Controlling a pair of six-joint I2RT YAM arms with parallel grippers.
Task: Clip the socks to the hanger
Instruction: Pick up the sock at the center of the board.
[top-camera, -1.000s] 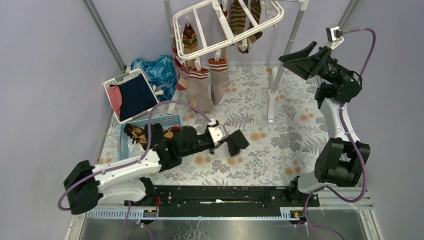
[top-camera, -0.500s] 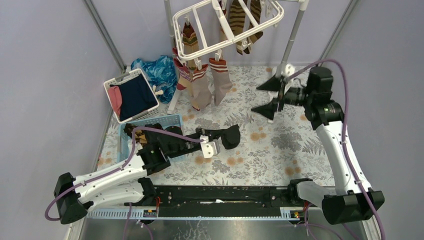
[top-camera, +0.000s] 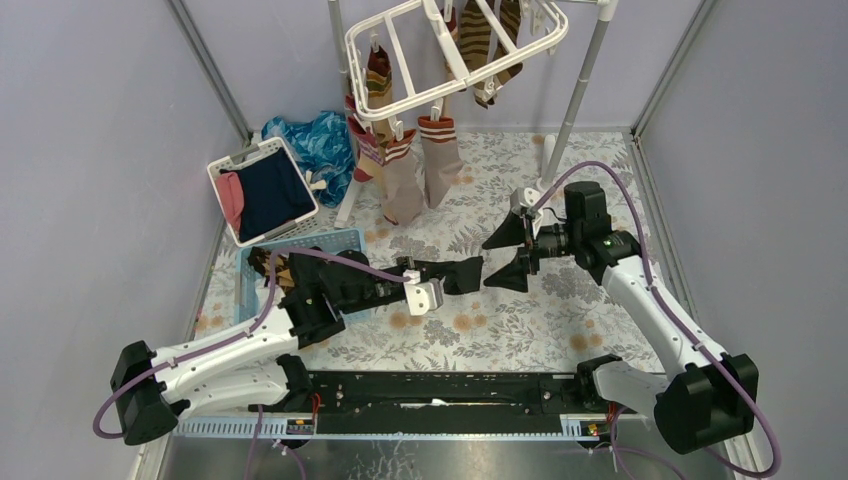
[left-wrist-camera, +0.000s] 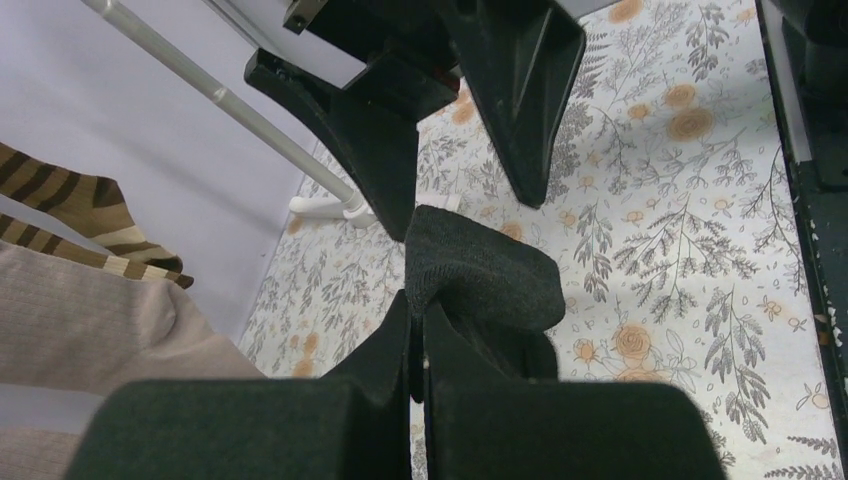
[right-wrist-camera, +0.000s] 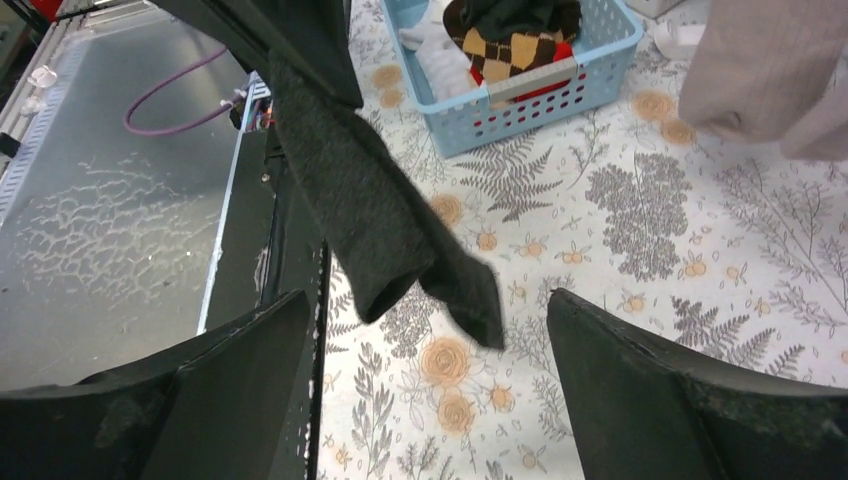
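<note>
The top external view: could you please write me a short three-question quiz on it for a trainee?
1. What does the left gripper hold? A) a black sock B) a striped sock C) nothing
2. True or false: the right gripper is shut on the black sock.
3. Fill the gap: the argyle sock lies in the small ____ basket.

Key: 1 A. 2 false: its jaws stand wide open near the sock's free end. 3 blue.
</note>
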